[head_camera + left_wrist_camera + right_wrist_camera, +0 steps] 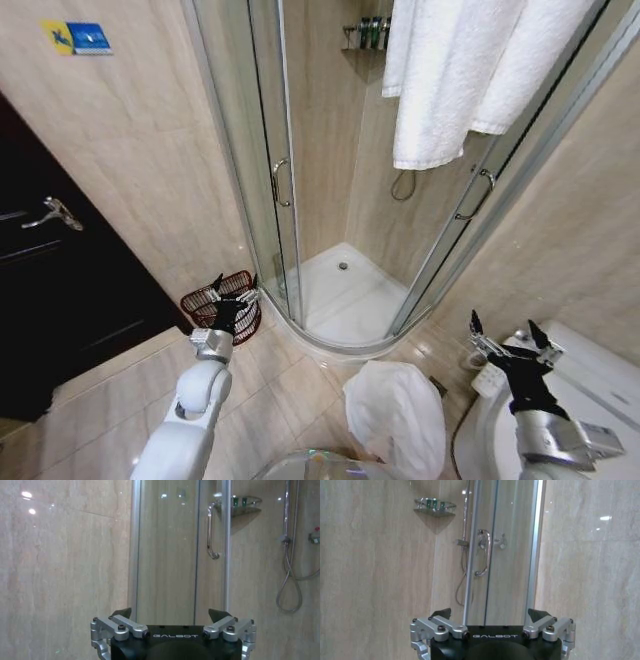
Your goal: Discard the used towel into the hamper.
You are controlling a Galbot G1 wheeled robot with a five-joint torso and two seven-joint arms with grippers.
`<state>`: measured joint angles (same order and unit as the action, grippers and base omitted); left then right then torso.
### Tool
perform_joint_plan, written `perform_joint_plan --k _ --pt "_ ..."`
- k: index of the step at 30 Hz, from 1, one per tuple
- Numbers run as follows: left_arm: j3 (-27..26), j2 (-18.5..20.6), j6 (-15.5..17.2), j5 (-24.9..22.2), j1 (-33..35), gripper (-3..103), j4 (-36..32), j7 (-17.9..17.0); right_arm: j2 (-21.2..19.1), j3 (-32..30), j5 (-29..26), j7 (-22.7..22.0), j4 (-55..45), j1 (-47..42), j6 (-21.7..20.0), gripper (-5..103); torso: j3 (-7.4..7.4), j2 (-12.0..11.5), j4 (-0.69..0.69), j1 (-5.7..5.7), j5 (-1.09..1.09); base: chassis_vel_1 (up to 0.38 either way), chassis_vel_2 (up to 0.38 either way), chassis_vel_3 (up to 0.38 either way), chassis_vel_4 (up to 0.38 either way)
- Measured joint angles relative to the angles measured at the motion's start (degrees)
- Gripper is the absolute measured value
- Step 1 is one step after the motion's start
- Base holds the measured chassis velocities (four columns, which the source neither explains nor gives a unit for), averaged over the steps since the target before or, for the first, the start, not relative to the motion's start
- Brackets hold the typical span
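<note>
A white bag-lined bin [397, 415] sits nearest on the floor, between the left tool [233, 291], fingers apart and empty over the wicker hamper [208, 303] by the shower door [262, 170], and the right tool [509, 334], likewise spread above the toilet [580, 385]. The step looks like reaching for the towel [460, 70], which hangs high over the glass and calls for a long raise.

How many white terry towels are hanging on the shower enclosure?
2 white terry towels: the larger one draped over the glass shower enclosure's top rail, a second beside it toward the robot's right, overlapping. More may hang above the head view's top edge.
</note>
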<state>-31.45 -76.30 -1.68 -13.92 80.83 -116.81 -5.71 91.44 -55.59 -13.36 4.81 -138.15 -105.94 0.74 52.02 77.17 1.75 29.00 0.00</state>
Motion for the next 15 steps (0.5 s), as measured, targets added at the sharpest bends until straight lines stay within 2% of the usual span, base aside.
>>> perform_joint_plan --k 11,15 --pt "0.0 -0.4 -0.1 0.0 0.7 100 -0.6 0.1 0.4 0.0 -0.1 0.3 0.1 -1.0 1.3 100 0.00 0.0 0.00 0.00 0.00 0.051 -0.041 -0.058 0.045" --pt "0.1 0.0 0.9 -0.8 0.7 100 -1.3 0.2 0.7 0.4 0.1 0.6 0.0 -1.3 1.7 100 0.00 0.0 -0.01 0.00 0.00 0.013 -0.010 -0.011 0.009"
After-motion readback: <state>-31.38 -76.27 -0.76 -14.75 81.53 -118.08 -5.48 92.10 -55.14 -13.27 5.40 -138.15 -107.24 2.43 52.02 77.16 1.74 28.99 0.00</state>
